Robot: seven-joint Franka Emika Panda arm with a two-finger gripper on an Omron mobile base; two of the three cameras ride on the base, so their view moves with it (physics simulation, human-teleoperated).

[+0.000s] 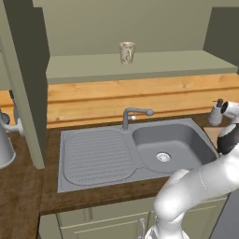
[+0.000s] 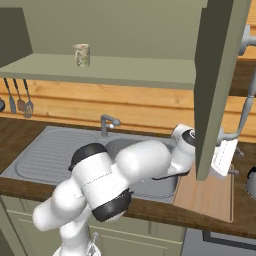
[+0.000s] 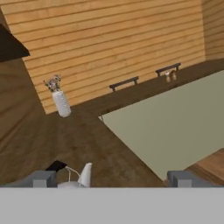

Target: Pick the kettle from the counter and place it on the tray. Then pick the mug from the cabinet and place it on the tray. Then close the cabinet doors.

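- Dark brown wood table point(image 1: 28, 186) with grey sink point(image 1: 168, 144) and ridged drainer point(image 1: 95, 156) set in; tap point(image 1: 133, 114) at the back rim.
- Olive-grey cabinet point(image 1: 140, 67) above, doors swung wide: one door point(image 1: 28, 84) at left in the left base view, other door point(image 2: 217, 85) at right in the right base view.
- White arm point(image 2: 125, 170) reaching right over the sink, behind the right door's edge.
- Pale wooden tray point(image 2: 205, 192) on the table, right of the sink.
- Kettle point(image 3: 81, 177) just beside the left fingertip in the hand view, low in frame, on the table.
- Mug point(image 1: 127, 52) upright on the cabinet shelf, near the middle.
- End effector point(image 3: 113, 179) spread wide apart, nothing between the fingers.
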